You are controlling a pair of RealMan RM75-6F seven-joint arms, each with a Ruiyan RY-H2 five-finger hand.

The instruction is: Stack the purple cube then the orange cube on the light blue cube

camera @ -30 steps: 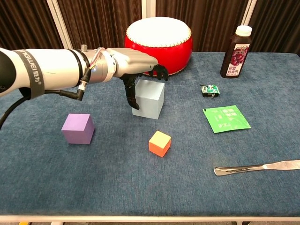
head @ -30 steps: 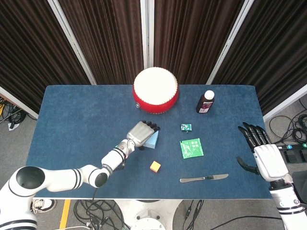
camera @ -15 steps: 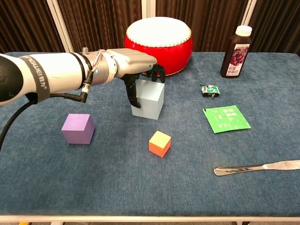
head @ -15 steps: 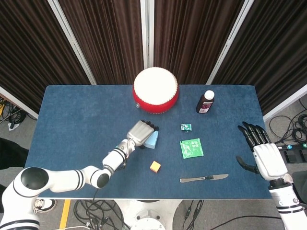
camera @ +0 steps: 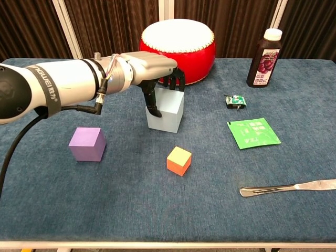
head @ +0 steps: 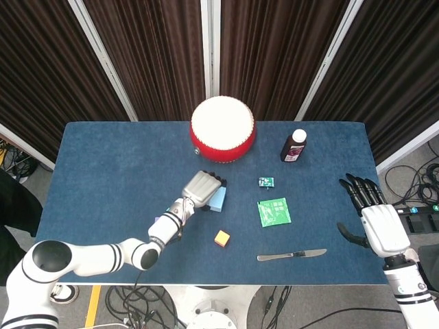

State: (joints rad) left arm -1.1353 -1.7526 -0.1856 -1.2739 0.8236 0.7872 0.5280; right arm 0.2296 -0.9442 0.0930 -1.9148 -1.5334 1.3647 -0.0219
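Observation:
The light blue cube (camera: 169, 115) (head: 219, 199) stands upright on the blue table (camera: 105, 199), in front of the drum. My left hand (camera: 152, 65) (head: 200, 188) is wrapped over it, with the fingers hooked over its far top edge and the thumb on its near face. The purple cube (camera: 87, 143) sits alone to the left and nearer. The small orange cube (camera: 179, 160) (head: 221, 238) lies just in front of the blue one. My right hand (head: 377, 219) hangs open off the table's right edge, holding nothing.
A red drum (camera: 177, 50) stands behind the cubes and a dark juice bottle (camera: 265, 58) at the back right. A small green clip (camera: 234, 100), a green packet (camera: 253, 132) and a knife (camera: 286, 187) lie to the right.
My left hand has shifted a little right over the light blue cube, and its thumb has slid from the cube's left edge onto its near face. The cubes and the right hand stay put.

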